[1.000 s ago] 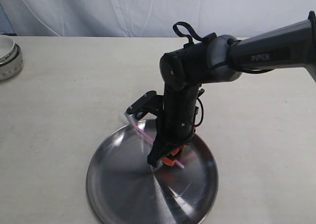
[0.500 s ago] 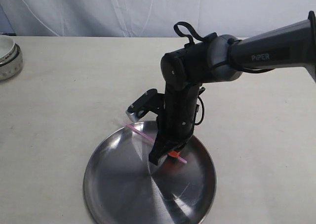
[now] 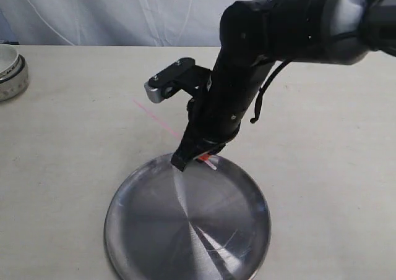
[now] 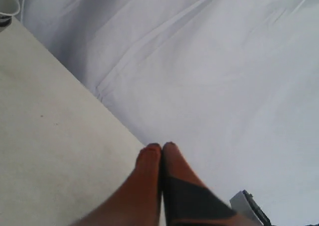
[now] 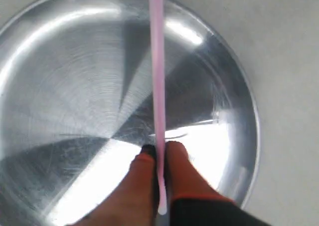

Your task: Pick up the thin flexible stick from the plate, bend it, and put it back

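The thin pink stick (image 5: 158,76) is clamped between the orange fingers of my right gripper (image 5: 158,150), which is shut on it; its pale end pokes out behind the fingertips. In the exterior view the stick (image 3: 158,122) hangs in the air, slanting up and left from the right gripper (image 3: 199,158), lifted above the far rim of the shiny steel plate (image 3: 185,224). The plate (image 5: 65,86) lies below the gripper with nothing on it. My left gripper (image 4: 162,147) is shut with nothing held, pointing at a white cloth backdrop, away from the plate.
A small white bowl with a dark rim (image 3: 11,70) sits at the far left edge of the beige table (image 3: 74,138). A white cloth (image 3: 124,14) hangs behind the table.
The right gripper rose and moved back toward the plate's far rim, carrying the stick off the plate. The arm swung higher in the view.
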